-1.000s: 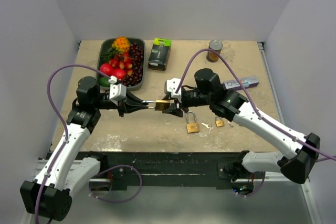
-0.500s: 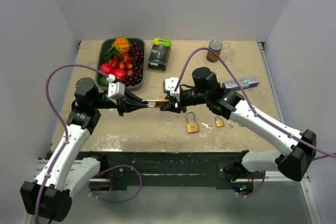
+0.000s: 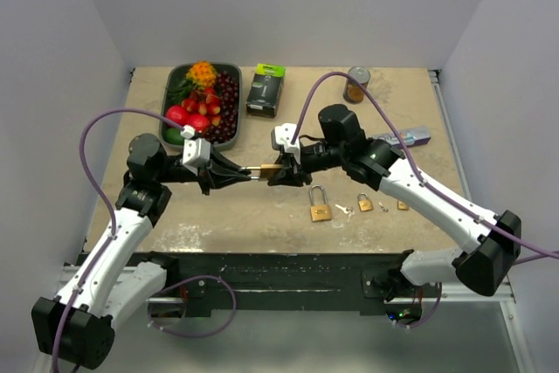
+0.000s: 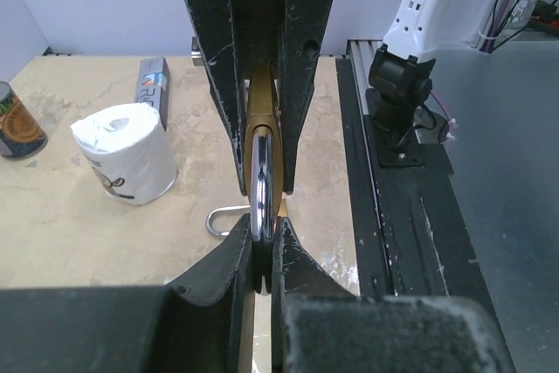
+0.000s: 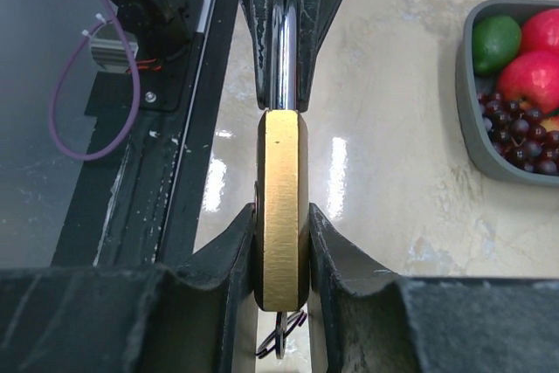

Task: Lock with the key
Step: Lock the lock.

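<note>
A brass padlock (image 3: 270,169) hangs in mid-air between my two grippers over the table's middle. My right gripper (image 3: 281,171) is shut on its brass body (image 5: 282,207), edge-on between the fingers in the right wrist view. My left gripper (image 3: 248,174) is shut on the steel shackle (image 4: 262,189). In the right wrist view the shackle (image 5: 286,50) runs up into the left gripper's fingers (image 5: 262,24). A wire key ring (image 5: 284,342) hangs under the body; the key itself is hidden.
Three more padlocks (image 3: 320,209) (image 3: 365,203) and small keys (image 3: 343,210) lie on the table near the front. A fruit tray (image 3: 171,98), black box (image 3: 265,89), can (image 3: 356,84) and grey tube (image 3: 409,137) stand behind. A white roll (image 4: 122,153) shows in the left wrist view.
The left gripper keeps its hold; the right has just closed. The padlock has barely moved, and the right gripper has turned slightly.
</note>
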Controlling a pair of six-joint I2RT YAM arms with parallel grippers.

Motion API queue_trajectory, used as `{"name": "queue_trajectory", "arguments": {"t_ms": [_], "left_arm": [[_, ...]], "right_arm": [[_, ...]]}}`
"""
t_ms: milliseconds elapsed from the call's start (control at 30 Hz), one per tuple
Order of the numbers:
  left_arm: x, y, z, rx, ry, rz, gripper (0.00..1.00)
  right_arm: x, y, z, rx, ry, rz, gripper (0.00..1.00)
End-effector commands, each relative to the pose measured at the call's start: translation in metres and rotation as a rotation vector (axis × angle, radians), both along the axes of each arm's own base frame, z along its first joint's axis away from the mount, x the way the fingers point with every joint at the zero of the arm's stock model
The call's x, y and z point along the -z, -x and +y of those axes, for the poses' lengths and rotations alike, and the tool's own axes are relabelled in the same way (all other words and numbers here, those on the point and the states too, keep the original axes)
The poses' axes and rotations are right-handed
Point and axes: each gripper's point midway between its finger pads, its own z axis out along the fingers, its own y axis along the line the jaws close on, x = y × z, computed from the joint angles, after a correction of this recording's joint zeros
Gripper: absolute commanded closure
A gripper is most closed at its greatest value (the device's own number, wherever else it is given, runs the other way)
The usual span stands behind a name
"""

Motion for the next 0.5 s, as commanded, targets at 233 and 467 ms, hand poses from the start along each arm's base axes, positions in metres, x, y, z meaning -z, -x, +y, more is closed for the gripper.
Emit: {"name": "queue_trajectory", "arguments": {"t_ms": [233, 467], "left_arm": [[-0.012, 0.025, -0.037, 0.128, 0.065, -0.079, 1.0], [0.0, 0.032, -0.055, 0.168, 0.069, -0.062, 1.0]], "right_arm": [[-0.067, 0.002, 0.042, -0.112, -0.246, -0.206, 1.0], [-0.091, 0.021, 0.054, -0.194, -0.345, -0.236, 1.0]]}}
